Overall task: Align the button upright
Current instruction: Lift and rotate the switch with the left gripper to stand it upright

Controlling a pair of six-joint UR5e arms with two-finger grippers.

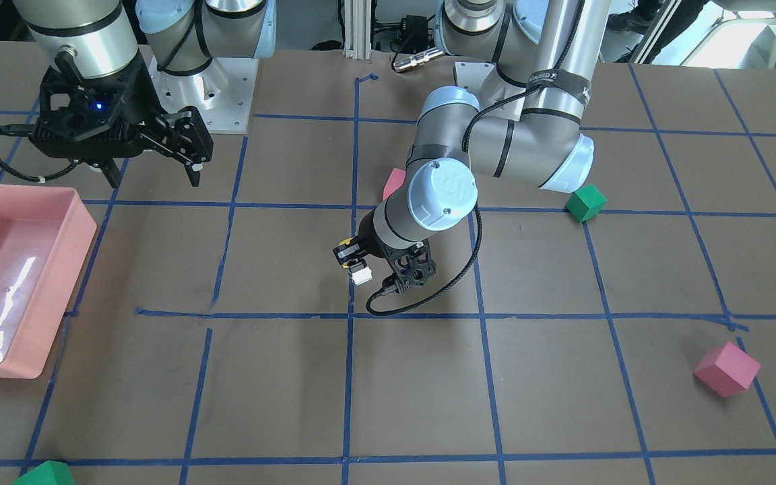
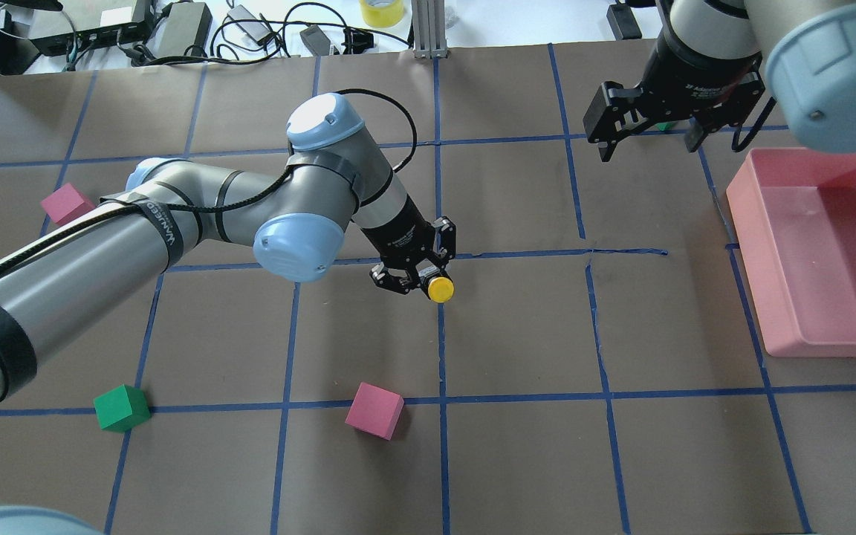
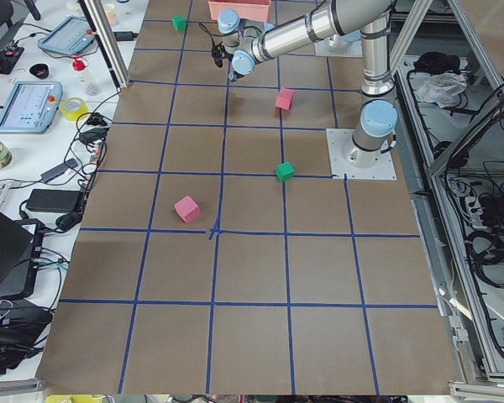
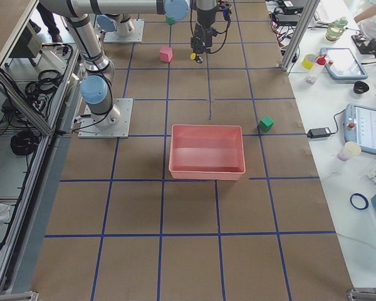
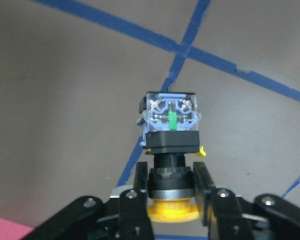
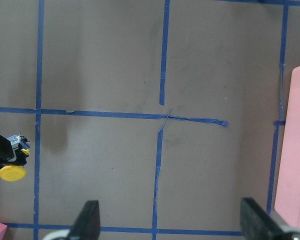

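Observation:
The button (image 2: 441, 289) has a yellow cap, a black body and a pale contact block. My left gripper (image 2: 419, 279) is shut on its black neck and holds it tilted just above the table, near a blue tape crossing at mid-table. In the left wrist view the button (image 5: 171, 145) sits between the fingers (image 5: 135, 197), contact block pointing away and yellow cap near the palm. The front view shows the gripper (image 1: 356, 259) with the block (image 1: 361, 275) lowest. My right gripper (image 2: 651, 137) hangs open and empty at the far right; its view shows the button (image 6: 12, 167) at left.
A pink tray (image 2: 746, 253) stands at the right edge, below the right gripper. Pink cubes (image 2: 374, 410) (image 2: 65, 203) and a green cube (image 2: 122, 407) lie on the left half. Another green cube (image 1: 44, 475) sits at the far edge.

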